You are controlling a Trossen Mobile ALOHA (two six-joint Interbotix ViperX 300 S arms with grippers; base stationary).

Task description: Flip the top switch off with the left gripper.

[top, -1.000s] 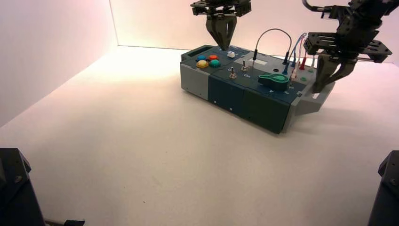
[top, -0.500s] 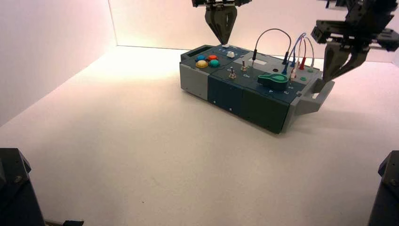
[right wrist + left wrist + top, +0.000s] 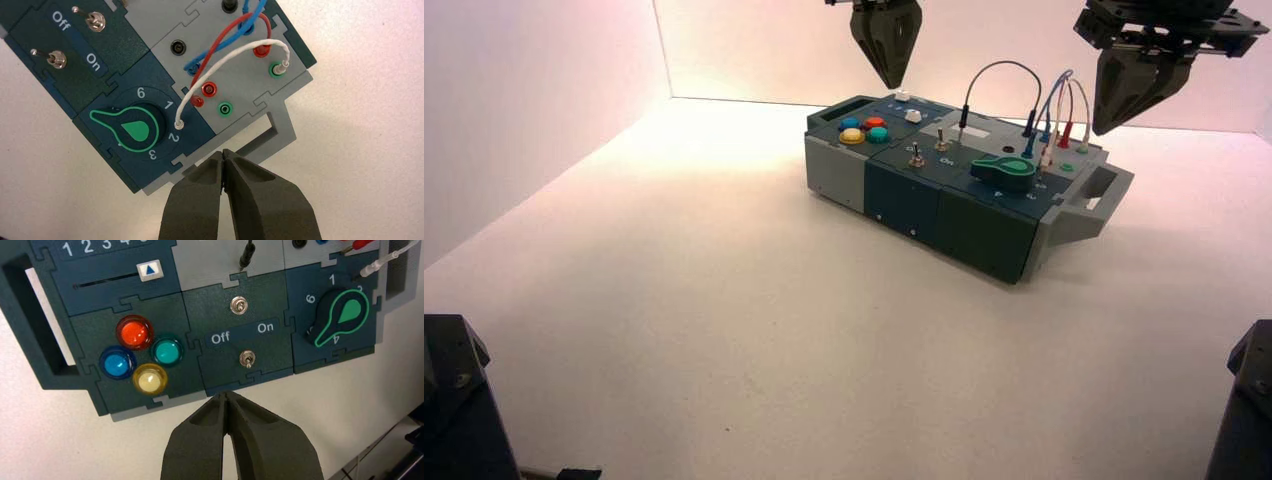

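The dark blue box [image 3: 924, 200] bears two small metal toggle switches with "Off" and "On" lettered between them. The far switch [image 3: 940, 140] also shows in the left wrist view [image 3: 239, 305], and the near switch [image 3: 916, 156] shows there too [image 3: 246, 359]. I cannot tell how their levers stand. My left gripper [image 3: 891, 80] hangs shut and empty well above the box's far left part, clear of both switches; in its wrist view [image 3: 226, 395] the tips meet. My right gripper [image 3: 1106, 125] is shut and empty, raised above the box's right end [image 3: 222, 152].
Four coloured buttons [image 3: 135, 355] and a slider with a white handle [image 3: 150, 270] lie left of the switches. A green knob [image 3: 1004, 172] and looped wires [image 3: 1049, 100] lie to the right. A grey handle [image 3: 1099, 200] juts from the right end.
Both grippers have risen. The left one lifted from just over the slider area. The right one lifted away from the grey handle at the box's right end.
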